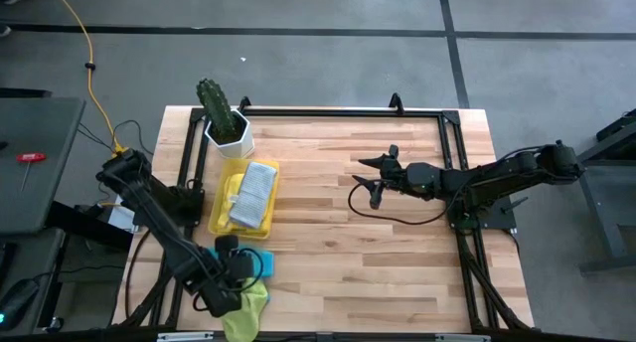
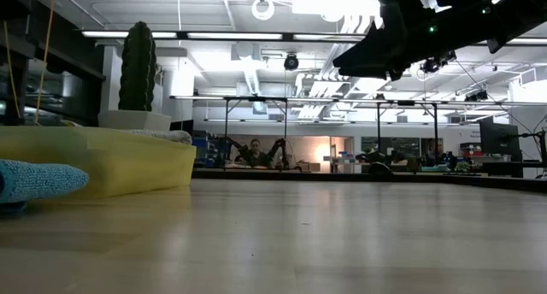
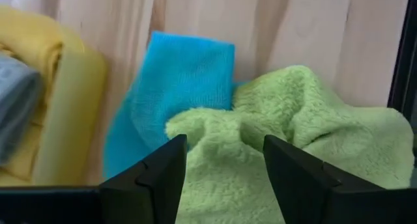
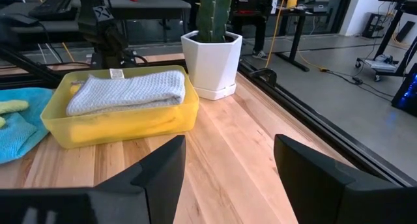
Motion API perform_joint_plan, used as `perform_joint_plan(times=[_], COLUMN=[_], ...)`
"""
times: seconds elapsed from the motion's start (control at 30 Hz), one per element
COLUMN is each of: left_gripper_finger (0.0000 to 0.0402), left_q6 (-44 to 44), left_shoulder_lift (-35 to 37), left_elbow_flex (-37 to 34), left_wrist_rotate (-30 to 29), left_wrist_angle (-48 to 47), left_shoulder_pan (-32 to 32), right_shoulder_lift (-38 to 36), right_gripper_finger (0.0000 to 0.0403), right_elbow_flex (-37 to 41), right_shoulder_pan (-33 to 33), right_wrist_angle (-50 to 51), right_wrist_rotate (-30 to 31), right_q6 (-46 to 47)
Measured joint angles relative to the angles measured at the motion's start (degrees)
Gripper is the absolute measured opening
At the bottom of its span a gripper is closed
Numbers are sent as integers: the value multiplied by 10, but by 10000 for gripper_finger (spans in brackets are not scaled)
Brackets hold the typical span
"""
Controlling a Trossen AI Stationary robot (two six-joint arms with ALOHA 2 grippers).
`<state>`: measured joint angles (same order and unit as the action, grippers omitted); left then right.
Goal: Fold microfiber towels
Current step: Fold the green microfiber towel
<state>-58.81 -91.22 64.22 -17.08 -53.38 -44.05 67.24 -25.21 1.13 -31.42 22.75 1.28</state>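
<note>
Left hand point(image 3: 225, 178): fingers spread, hovering over crumpled lime-green fluffy microfiber towel point(image 3: 293, 146) at worktop's near-left edge, gripping nothing | light-blue cloth point(image 3: 179, 94) beneath, beside translucent yellow plastic tray point(image 1: 221, 211) | towel looks light, floppy; pinch a corner | right hand point(image 1: 373, 175): wide, empty, mid-worktop

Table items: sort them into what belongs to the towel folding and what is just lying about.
Belongs to the job:
- lime green towel, under the open left gripper
- light blue towel beside it
- grey towel, folded in the tray
- yellow towel under it
- yellow tray

Just lying about:
- cactus in a white pot
- right gripper, waiting open over bare wood
</note>
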Motion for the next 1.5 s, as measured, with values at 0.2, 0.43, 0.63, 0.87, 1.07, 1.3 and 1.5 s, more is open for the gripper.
perform_joint_plan(times=[0.2,0.43,0.63,0.87,1.07,1.3,1.5], left_gripper_finger=[194,153,16,4,2,1,0], left_q6=[-32,-16,-14,80,288,509,578], left_shoulder_lift=[0,0,0,4,10,-24,-77], left_elbow_flex=[-42,-45,-45,34,220,357,372], left_wrist_rotate=[19,17,15,1,-68,-68,-57], left_wrist_angle=[14,80,80,11,-29,9,7], left_shoulder_pan=[2,5,22,61,137,290,417], right_shoulder_lift=[0,0,0,0,-1,-32,-89], right_gripper_finger=[226,226,226,226,226,226,226], right_elbow_flex=[0,0,0,0,0,0,0], right_shoulder_pan=[0,0,0,0,0,3,29], right_wrist_angle=[0,0,0,0,-8,-27,-2], right_wrist_rotate=[0,2,2,2,8,11,10], right_q6=[0,0,2,0,-2,-2,-14])
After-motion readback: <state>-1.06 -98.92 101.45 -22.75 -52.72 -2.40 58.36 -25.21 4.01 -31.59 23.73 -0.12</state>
